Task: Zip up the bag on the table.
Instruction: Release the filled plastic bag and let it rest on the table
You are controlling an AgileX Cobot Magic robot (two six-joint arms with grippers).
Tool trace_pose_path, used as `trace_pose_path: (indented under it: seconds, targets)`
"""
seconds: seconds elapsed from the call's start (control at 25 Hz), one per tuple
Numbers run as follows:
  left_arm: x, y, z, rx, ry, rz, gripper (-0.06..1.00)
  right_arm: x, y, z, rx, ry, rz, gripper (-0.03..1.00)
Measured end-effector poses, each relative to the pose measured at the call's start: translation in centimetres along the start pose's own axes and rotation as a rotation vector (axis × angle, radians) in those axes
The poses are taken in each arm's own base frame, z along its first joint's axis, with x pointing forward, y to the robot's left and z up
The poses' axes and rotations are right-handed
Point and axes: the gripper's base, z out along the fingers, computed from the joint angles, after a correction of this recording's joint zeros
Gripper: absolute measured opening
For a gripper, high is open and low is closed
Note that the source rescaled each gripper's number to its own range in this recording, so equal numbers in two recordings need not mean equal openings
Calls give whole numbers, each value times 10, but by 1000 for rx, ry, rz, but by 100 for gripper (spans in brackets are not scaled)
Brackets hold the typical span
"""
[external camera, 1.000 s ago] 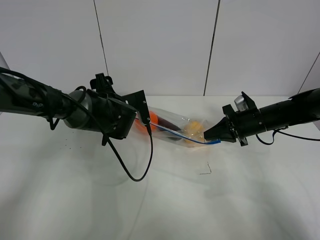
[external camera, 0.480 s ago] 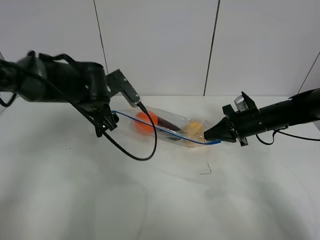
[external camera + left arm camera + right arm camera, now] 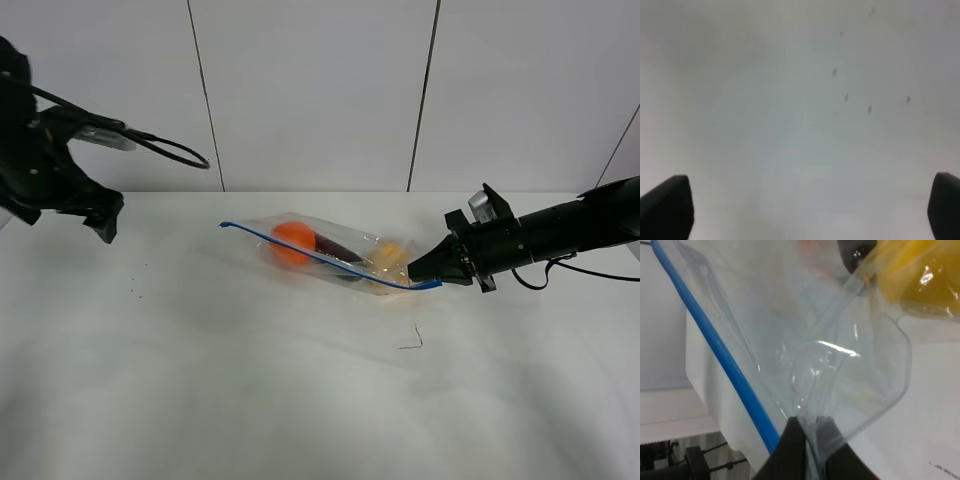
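The clear bag [image 3: 335,258] lies on the white table [image 3: 300,400], with an orange item [image 3: 291,240], a dark item and a yellow item [image 3: 388,255] inside. Its blue zipper strip [image 3: 320,256] runs from far left to near right. My right gripper [image 3: 416,271] is shut on the bag's right corner beside the strip's end; in the right wrist view the fingers [image 3: 792,450] pinch the plastic next to the strip [image 3: 720,355]. My left gripper [image 3: 104,222] is far to the left, clear of the bag, open and empty over bare table [image 3: 810,205].
A thin dark scrap [image 3: 411,342] lies on the table in front of the bag. Tiny dark specks [image 3: 135,292] dot the table at left and also show in the left wrist view [image 3: 846,97]. A white panelled wall [image 3: 320,90] stands behind.
My left arm has let go of the bag's left end and swung far to the left. The blue strip now lies stretched out. The right gripper has not moved.
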Motion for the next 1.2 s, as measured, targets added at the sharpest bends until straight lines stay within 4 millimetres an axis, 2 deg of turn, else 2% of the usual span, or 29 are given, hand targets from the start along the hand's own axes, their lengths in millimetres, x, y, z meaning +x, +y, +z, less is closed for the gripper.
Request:
trace_pose_path:
  seconds: [0.16,0.28,0.48,0.68,0.88,1.2]
  targets:
    - [15,35,7,90,102,-109,100,0,0,0,1,1,-6,0]
    - [18,46,6,109,103,-136,100,0,0,0,1,1,-12,0]
    - [22,47,-8,117,55,-119,100,1,-1,0,6,8,-17,0]
    - [41,44,-23,107,-19,-123,100,1,-1,0,10,15,-21,0]
    - [74,38,-35,101,-49,-123,100,1,-1,0,11,16,-26,0]
    - [132,28,-67,81,-218,-141,100,2,-1,0,12,17,-34,0]
